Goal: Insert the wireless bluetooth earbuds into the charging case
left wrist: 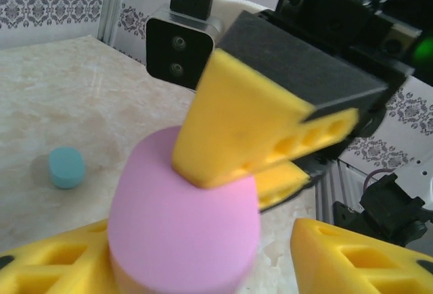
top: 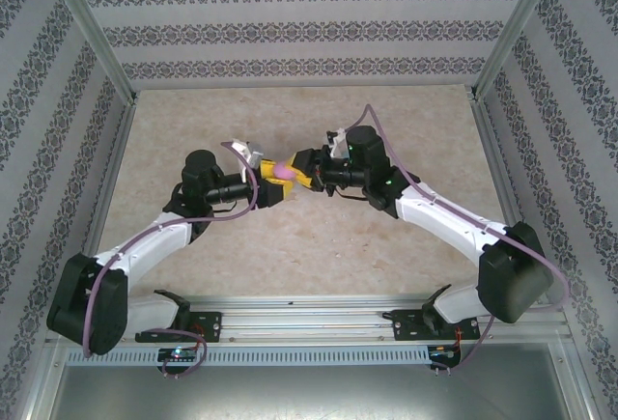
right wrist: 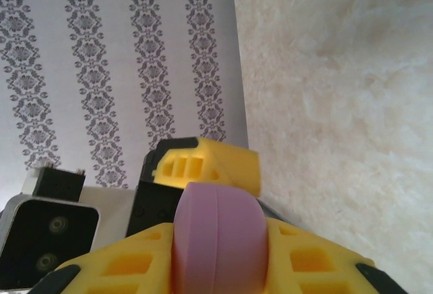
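Note:
The pink egg-shaped charging case point(top: 281, 167) hangs above the table's middle, lid closed, its seam showing in the right wrist view. My right gripper point(right wrist: 220, 260) is shut on the case point(right wrist: 218, 240), its yellow fingers point(left wrist: 250, 132) pinching the case point(left wrist: 183, 233) from above in the left wrist view. My left gripper point(left wrist: 203, 270) is open around the case's lower part, with a gap between its right finger point(left wrist: 358, 257) and the pink shell. On the table beyond lies a small light blue nub point(left wrist: 66, 167), apparently an earbud. Both grippers point(top: 268, 186) point(top: 295, 175) meet mid-table.
The beige marble-look tabletop point(top: 319, 246) is walled by patterned panels point(top: 309, 24) at the back and sides. An aluminium rail point(top: 309, 319) runs along the near edge by the arm bases. The right wrist camera block point(left wrist: 177, 47) faces my left wrist camera closely.

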